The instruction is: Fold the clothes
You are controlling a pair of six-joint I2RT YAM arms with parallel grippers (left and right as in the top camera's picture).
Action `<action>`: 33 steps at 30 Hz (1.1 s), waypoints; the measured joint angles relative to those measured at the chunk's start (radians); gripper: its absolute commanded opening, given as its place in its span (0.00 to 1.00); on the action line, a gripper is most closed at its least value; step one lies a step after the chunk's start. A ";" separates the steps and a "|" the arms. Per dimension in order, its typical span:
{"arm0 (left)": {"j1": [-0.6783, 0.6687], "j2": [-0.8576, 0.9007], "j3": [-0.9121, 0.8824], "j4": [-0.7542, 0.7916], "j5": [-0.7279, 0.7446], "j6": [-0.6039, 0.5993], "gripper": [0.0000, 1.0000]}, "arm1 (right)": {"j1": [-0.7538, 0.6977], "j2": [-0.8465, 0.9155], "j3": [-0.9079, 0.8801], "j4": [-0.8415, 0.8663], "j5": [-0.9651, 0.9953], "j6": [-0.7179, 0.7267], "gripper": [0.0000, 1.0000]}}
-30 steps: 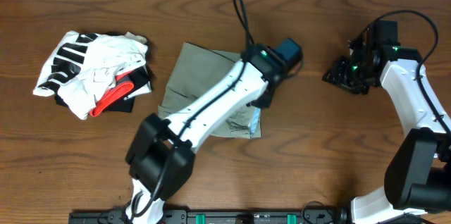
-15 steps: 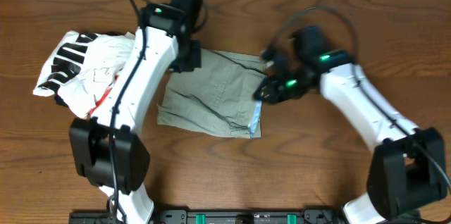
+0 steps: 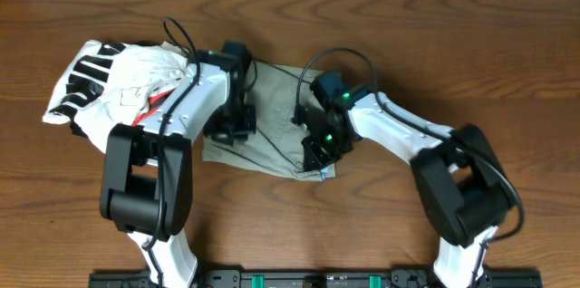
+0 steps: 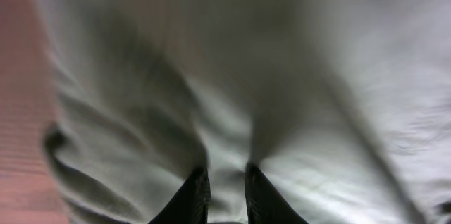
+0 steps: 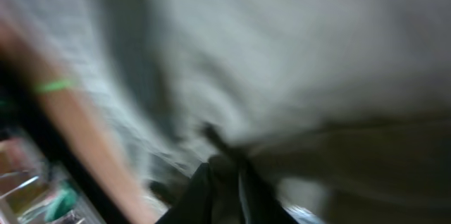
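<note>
Noting left tool [image 4: 225, 173] part open on the shorts [image 3: 275, 125], right tool [image 5: 224, 169] nearly closed (blurred, grip unclear): could lift one layer only, skewing fold.

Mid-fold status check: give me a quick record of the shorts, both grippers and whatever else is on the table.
shorts: spread fairly flat mid-table, a little wrinkled
left gripper: down on the left part of the shorts, jaws narrow, no cloth pinched between them
right gripper: down near the lower right corner of the shorts, jaws close together; blur hides whether cloth is held
white garment bundle: heaped left of the shorts, neither gripper on it
table: brown wood
</note>
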 measured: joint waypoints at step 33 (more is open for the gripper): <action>0.098 -0.262 -0.100 0.040 -0.058 -0.056 0.67 | -0.102 -0.212 0.008 0.245 0.101 0.055 0.18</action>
